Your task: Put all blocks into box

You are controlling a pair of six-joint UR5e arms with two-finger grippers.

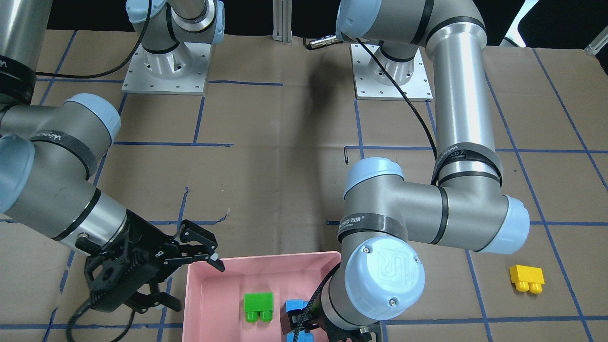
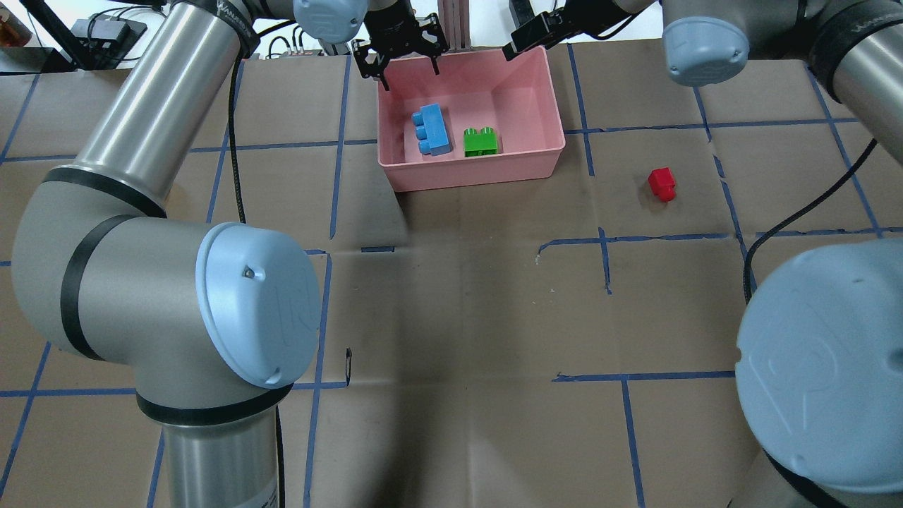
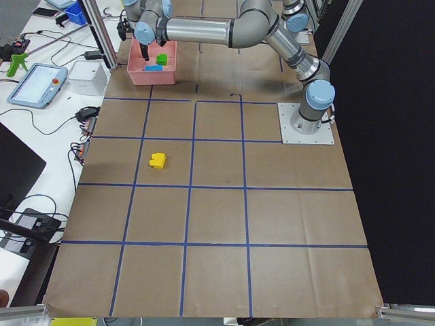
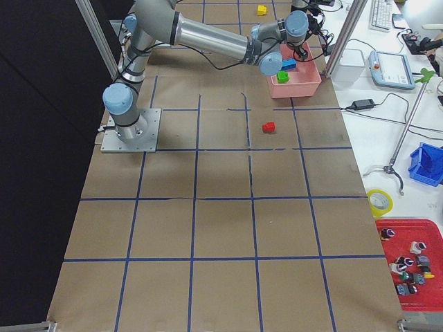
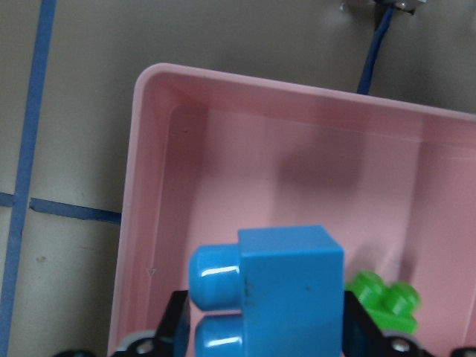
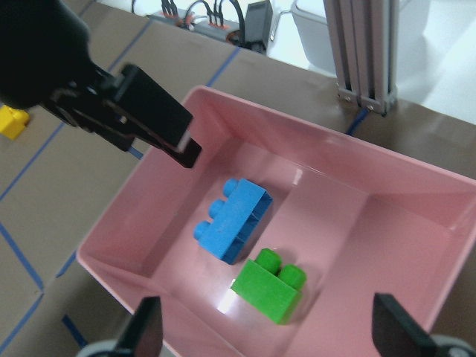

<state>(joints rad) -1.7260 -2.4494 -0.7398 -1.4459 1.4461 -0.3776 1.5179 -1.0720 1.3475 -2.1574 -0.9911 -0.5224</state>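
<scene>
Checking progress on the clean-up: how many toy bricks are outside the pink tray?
2. The small red plastic brick sits to the robot's right of the shallow pink plastic tray; the yellow two-stud plastic brick sits far to its left.

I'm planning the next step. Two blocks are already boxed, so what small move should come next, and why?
Probably swing the right gripper toward the red block. Its jaws stand open and empty at the edge of the box, and red lies loose on that arm's side.

UR on joint cap point(image 1: 387, 270); "SED 万盟" on black strap point(image 1: 354, 222).
</scene>
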